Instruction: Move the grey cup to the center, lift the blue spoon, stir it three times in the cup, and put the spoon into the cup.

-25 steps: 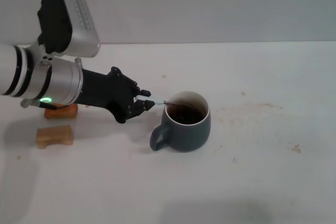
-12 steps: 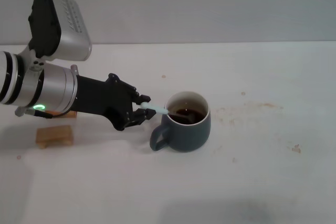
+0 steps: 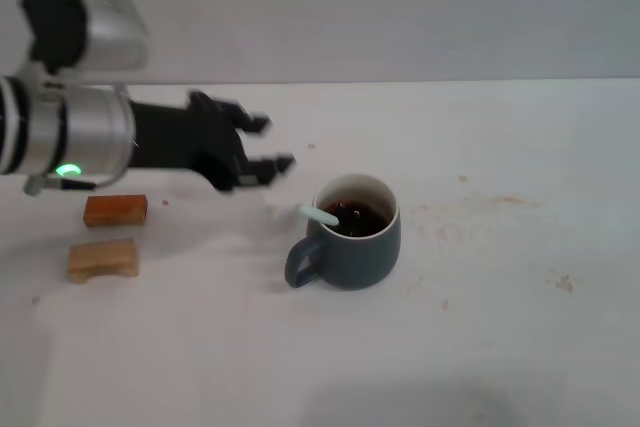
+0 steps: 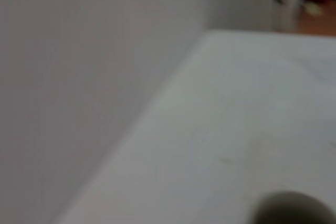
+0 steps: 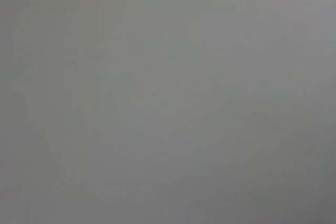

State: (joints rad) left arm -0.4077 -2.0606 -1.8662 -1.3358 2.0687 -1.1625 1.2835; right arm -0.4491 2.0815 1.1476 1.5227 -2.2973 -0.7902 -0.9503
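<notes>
Grey cup [image 3: 352,242], 1; blue spoon [image 3: 327,215], 1.

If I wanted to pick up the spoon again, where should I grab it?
Probably the pale handle end of the spoon. It sticks out over the rim of the cup on the robot's left, while the bowl sits down in the dark drink. Come from that left side.

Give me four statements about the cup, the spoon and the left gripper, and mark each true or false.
1. The blue spoon rests in the grey cup, handle over the rim. True.
2. The left gripper is shut on the spoon. False: it is open, apart from the spoon.
3. The cup holds dark liquid. True.
4. The two wooden blocks lie on the cup's right. False: they lie on its left, under the left arm.
</notes>
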